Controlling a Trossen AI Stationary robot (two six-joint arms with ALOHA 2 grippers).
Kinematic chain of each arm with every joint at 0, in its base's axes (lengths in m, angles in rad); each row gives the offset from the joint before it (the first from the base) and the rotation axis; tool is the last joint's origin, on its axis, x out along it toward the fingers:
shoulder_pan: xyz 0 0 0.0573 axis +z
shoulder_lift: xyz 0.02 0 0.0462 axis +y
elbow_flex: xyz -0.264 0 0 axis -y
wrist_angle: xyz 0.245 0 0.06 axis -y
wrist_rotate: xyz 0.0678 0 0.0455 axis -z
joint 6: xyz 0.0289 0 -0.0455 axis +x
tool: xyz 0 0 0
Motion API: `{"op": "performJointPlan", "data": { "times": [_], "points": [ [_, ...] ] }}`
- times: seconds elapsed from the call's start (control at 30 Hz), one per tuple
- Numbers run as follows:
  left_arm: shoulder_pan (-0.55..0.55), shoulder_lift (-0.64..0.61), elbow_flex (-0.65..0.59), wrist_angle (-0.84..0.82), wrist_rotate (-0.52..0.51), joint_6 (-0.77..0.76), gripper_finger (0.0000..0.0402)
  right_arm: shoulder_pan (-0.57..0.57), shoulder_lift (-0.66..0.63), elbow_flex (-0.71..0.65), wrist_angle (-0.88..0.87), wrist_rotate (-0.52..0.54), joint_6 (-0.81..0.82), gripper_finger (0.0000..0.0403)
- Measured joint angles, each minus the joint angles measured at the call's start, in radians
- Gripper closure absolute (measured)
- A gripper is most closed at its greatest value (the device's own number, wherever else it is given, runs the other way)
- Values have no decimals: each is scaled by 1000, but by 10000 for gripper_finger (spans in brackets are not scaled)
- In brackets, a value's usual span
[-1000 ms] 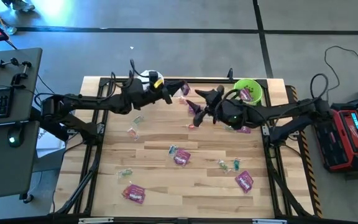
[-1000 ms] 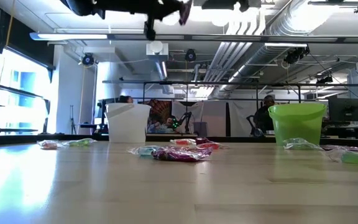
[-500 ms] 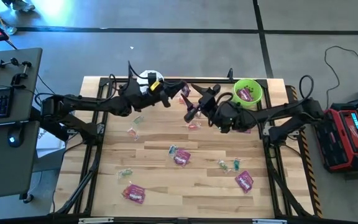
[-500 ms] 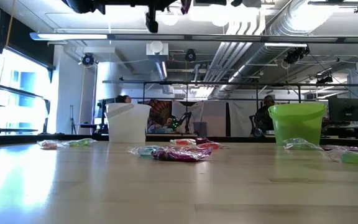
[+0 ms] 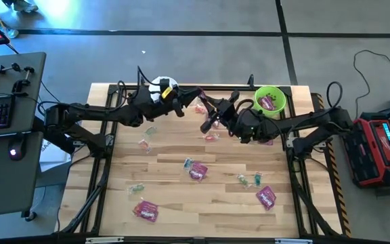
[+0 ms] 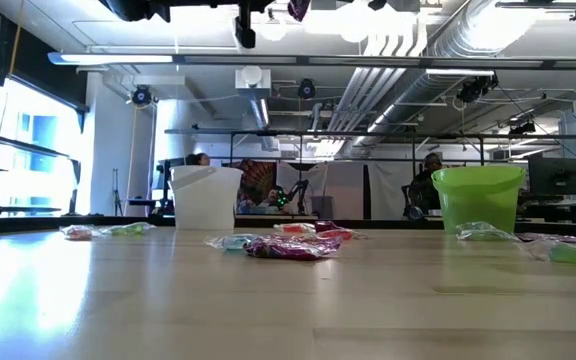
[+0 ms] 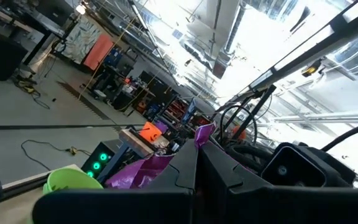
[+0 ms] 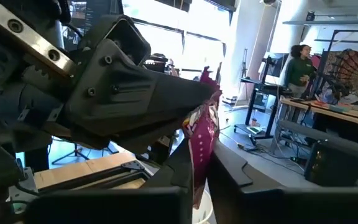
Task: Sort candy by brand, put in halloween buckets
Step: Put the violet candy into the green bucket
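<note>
A magenta candy packet (image 5: 200, 107) hangs high over the table's far middle, and it also shows in the low view (image 6: 298, 10). My left gripper (image 5: 193, 106) and my right gripper (image 5: 207, 115) are both shut on it and meet tip to tip. The white bucket (image 5: 160, 87) stands at the far left, partly under my left arm. The green bucket (image 5: 270, 99), at the far right, holds magenta packets. More magenta packets (image 5: 197, 171) and small clear-wrapped candy (image 5: 144, 143) lie loose on the table. My left gripper pinches one end of the packet (image 8: 210, 99) between its two fingers, roughly level, coming from the table's left. The packet is lifted clear of the table. My right gripper pinches the packet's other end (image 8: 197, 163) between its two fingers, roughly level, coming from the table's right. The packet stands edge-on between the fingers, reaching past them to my left gripper.
Magenta packets lie near the front (image 5: 145, 211) and at the front right (image 5: 266, 197). Small candies lie in the middle right (image 5: 249, 179) and under my right arm (image 5: 210, 135). A keyboard desk (image 5: 5, 108) stands left of the table and a red device (image 5: 381, 146) right of it.
My right gripper has moved toward the table's left, up to my left gripper and the magenta packet, and its wrist has tipped and rolled. The packet stays lifted in my left gripper.
</note>
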Motion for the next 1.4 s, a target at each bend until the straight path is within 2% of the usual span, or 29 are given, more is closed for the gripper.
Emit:
{"op": "performJointPlan", "data": {
  "times": [0.17, 0.4, 0.5, 0.7, 0.9, 1.03, 1.17, 1.27, 1.4],
  "points": [
    [5, 0, 0, -3, 47, 1, 395, 1, -5, 0, -2, 3, -6, 381],
    [10, 0, 1, -8, 81, 77, 347, 4, -20, 0, -28, -3, 5, 396],
    [10, 0, 1, -28, 84, 102, 320, 3, -37, 0, -94, 8, 50, 397],
    [22, 0, 0, -90, 89, 124, 274, 1, -93, 0, -256, 96, 123, 399],
    [27, 1, 0, -169, 87, 157, 253, -12, -179, 0, -466, 205, 244, 399],
    [27, 1, 0, -200, 85, 174, 252, -42, -249, 1, -701, 263, 403, 400],
    [27, 1, 0, -217, 86, 175, 252, -103, -324, 1, -1011, 265, 686, 399],
    [27, 1, -1, -223, 86, 175, 252, -162, -358, 1, -1280, 243, 940, 398],
    [27, 1, 0, -223, 86, 174, 252, -268, -372, 0, -1622, 154, 1263, 398]
  ]
}}
